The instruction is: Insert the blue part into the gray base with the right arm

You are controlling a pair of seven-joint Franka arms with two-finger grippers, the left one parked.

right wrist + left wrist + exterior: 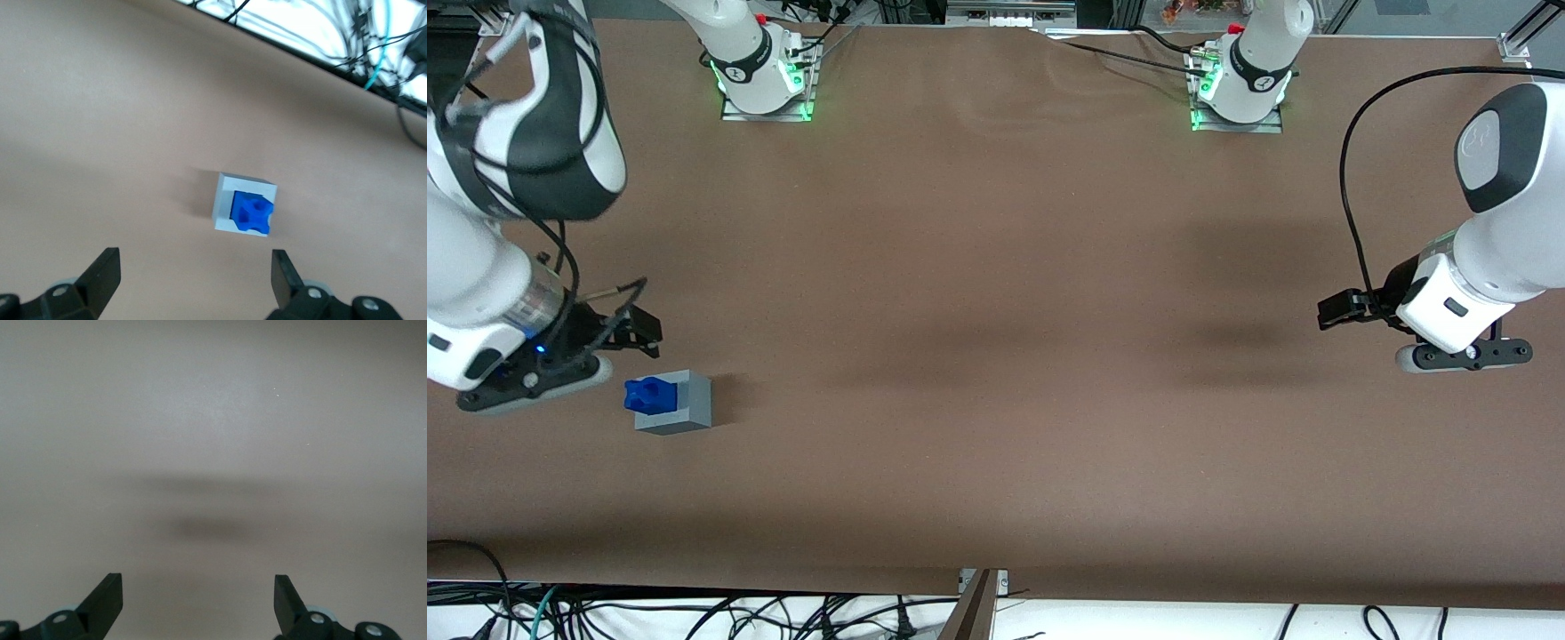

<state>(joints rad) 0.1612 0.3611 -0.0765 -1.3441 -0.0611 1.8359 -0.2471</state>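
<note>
The blue part (648, 395) sits in the recess in the top of the gray base (686, 404), at the working arm's end of the brown bench (996, 356). In the right wrist view the blue part (251, 213) fills the square opening of the gray base (227, 200) and reaches out to 2 edges of the cube, with a band of gray top face showing along the other sides. The base rests flat on the bench, and a soft shadow lies on the bench surface just beside it. The right arm (480, 267) hangs above the bench near the cube, and its end effector (627, 333) is raised clear of both pieces, touching neither of them; in the front view it stands a little farther from the front camera than the cube. The right wrist view shows the end effector (193, 273) with its 2 black fingers (103, 273) spread wide apart and nothing held between them; only bare bench surface shows in the gap. A tangle of black, white and teal cables (347, 33) lies off the edge of the bench nearest the front camera, well apart from the cube.
</note>
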